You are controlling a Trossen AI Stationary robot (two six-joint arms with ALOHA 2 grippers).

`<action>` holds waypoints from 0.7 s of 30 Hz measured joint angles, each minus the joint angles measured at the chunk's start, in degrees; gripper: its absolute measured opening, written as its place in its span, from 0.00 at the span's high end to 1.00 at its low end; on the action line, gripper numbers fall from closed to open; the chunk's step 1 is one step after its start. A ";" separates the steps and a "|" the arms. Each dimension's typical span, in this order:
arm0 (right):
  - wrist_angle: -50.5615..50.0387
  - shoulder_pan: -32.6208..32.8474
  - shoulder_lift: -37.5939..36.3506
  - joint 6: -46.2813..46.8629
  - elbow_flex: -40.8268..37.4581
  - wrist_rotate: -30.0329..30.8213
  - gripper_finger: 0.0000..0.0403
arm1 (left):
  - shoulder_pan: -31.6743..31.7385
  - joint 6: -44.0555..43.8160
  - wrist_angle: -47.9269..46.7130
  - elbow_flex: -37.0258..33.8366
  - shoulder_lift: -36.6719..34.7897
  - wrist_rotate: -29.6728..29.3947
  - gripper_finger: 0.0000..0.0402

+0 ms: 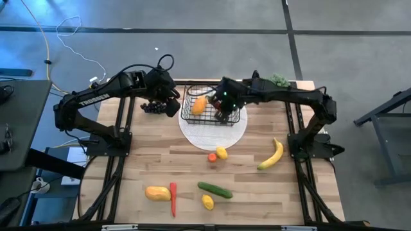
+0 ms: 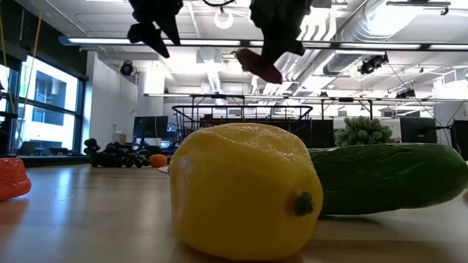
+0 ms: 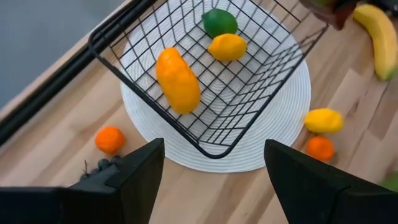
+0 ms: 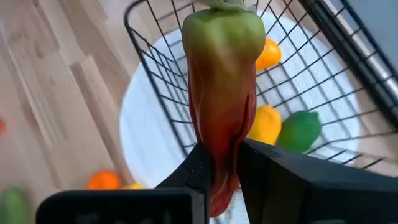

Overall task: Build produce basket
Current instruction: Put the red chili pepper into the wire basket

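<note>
— What do the right fingers [image 4: 205,168] have?
— They are clamped on a pepper [image 4: 224,81], green at one end and red toward the fingers. The right gripper [image 1: 223,106] hangs over the basket [image 1: 212,109], above its right half.
— And the left?
— The left gripper [image 3: 214,174] is partly open with nothing between its fingers [image 3: 143,171]. It hovers just left of the basket, beside the grapes [image 1: 153,106].
— Where is the basket?
— At the back middle of the table [image 1: 257,199], standing on a white disc [image 1: 212,135]. Inside lie a mango [image 3: 178,79], a lemon [image 3: 227,46] and a green fruit [image 3: 219,22].
— What is still out on the wood?
— A second lemon [image 1: 221,153] touching a small orange fruit [image 1: 212,157] at the disc's front edge, a banana [image 1: 272,156] to the right, and near the front a yellow-orange fruit [image 1: 157,192], a chilli [image 1: 173,197], a cucumber [image 1: 215,190] and a third lemon [image 1: 207,202]. Another small orange fruit [image 3: 110,139] lies by the grapes.
</note>
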 joint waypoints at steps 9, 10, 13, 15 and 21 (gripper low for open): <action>0.56 -6.19 2.85 -20.44 -0.06 -6.19 0.93 | 0.00 -6.93 0.06 0.00 0.00 -0.10 0.34; 0.54 -6.64 3.46 -22.05 -0.08 -6.84 0.93 | 0.00 -7.30 0.07 0.00 0.00 -0.11 0.34; 0.55 -7.53 5.54 -25.29 -0.08 -8.68 0.93 | -0.30 -8.44 0.06 0.00 0.00 -0.12 0.34; 0.47 -7.92 7.01 -26.59 -0.12 -10.17 0.93 | -0.72 -9.11 0.04 0.00 0.00 -0.16 0.34; -0.29 -8.01 11.44 -30.05 -0.14 -11.55 0.93 | -2.44 -11.20 0.02 -0.01 0.00 -0.15 0.34</action>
